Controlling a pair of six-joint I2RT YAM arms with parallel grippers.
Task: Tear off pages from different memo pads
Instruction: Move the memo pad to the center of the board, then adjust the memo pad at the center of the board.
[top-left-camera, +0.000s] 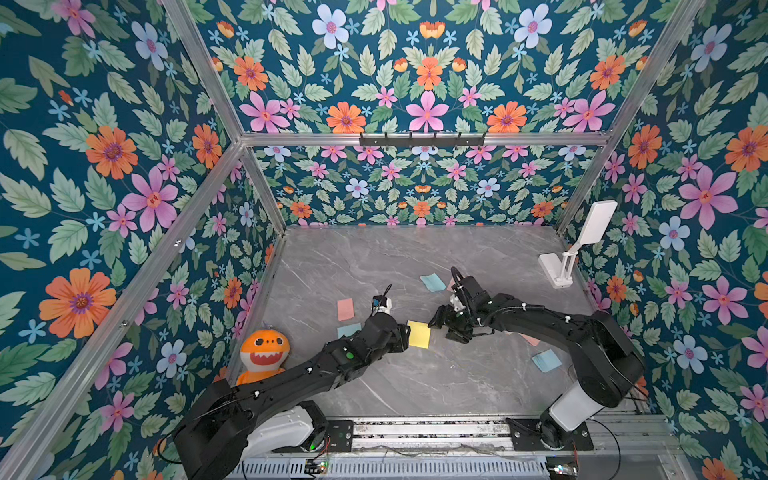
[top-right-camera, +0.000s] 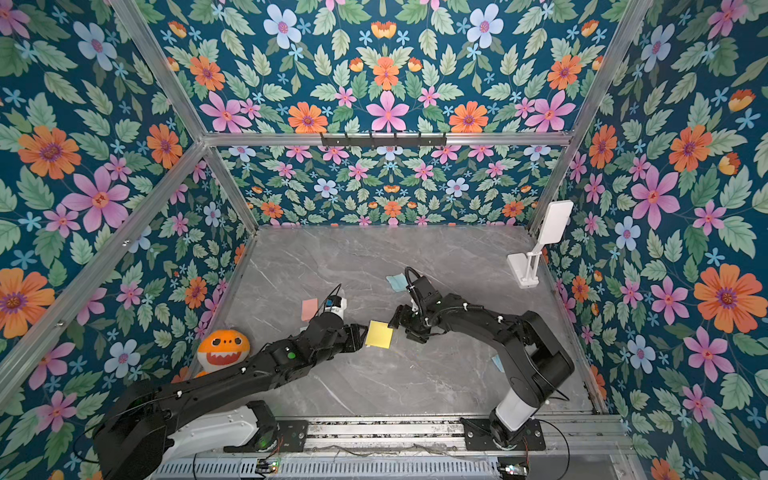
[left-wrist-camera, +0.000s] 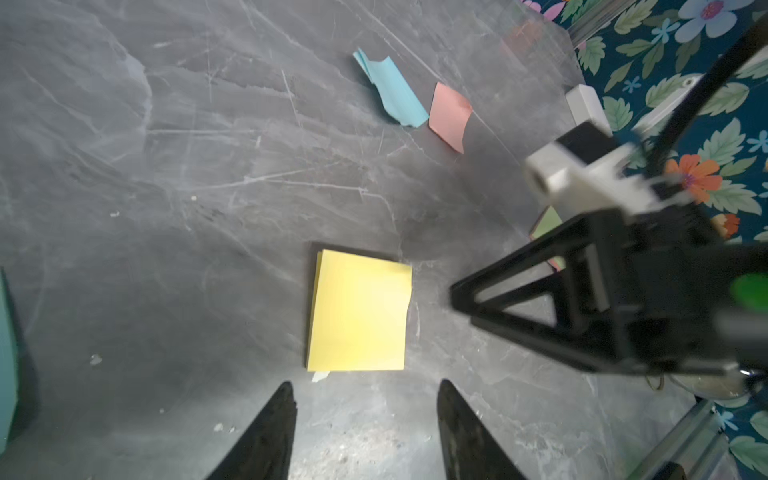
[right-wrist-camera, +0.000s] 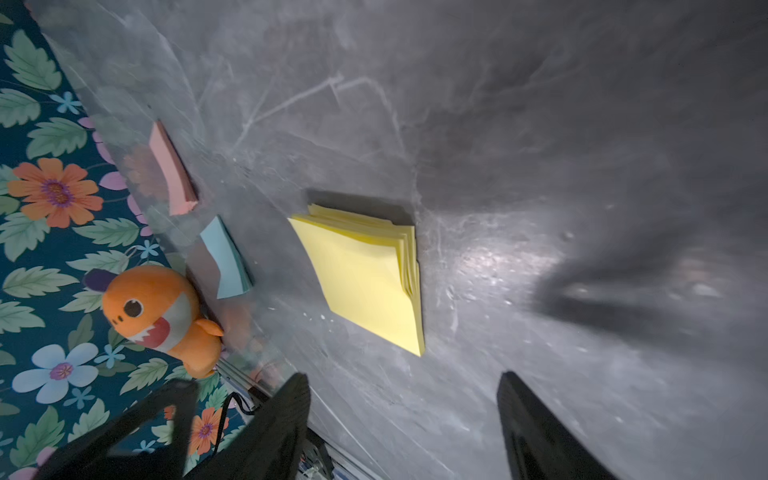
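- Paper in pastel colours lies scattered over the grey marbled bench (top-left-camera: 374, 257) between my two arms.
- The yellow memo pad (top-left-camera: 419, 333) sits flat near the middle of the bench, directly between my two end effectors, and it shows as a bright square in both top views.
- My left end effector (left-wrist-camera: 365, 386) hangs just short of the pad's nearest edge. Its jaws stand well apart with only bare bench between them, so it grips nothing.
- My right end effector (right-wrist-camera: 403, 376) faces the same pad from the opposite side. Its jaws are spread wide and empty, and the tips are near the pad but not touching it.
- In the right wrist view the pad's upper sheets splay apart along one edge, while the lower ones lie flat.
- A pink memo pad (top-left-camera: 345, 309) and a blue memo pad (top-left-camera: 348, 329) lie close together beside my left arm, toward the left wall.
- A curled blue page (left-wrist-camera: 392, 93) and a pink page (left-wrist-camera: 451, 114) lie side by side farther back on the bench, near my right wrist, with their corners lifted.
- A second blue page (top-left-camera: 546, 360) lies flat close to my right arm's elbow.
- A green pad (left-wrist-camera: 548, 224) peeks out behind my right end effector in the left wrist view, mostly hidden.
- An orange shark plush (top-left-camera: 264, 353) leans against the left wall, and a white folding stand (top-left-camera: 577, 245) stands at the far right corner.
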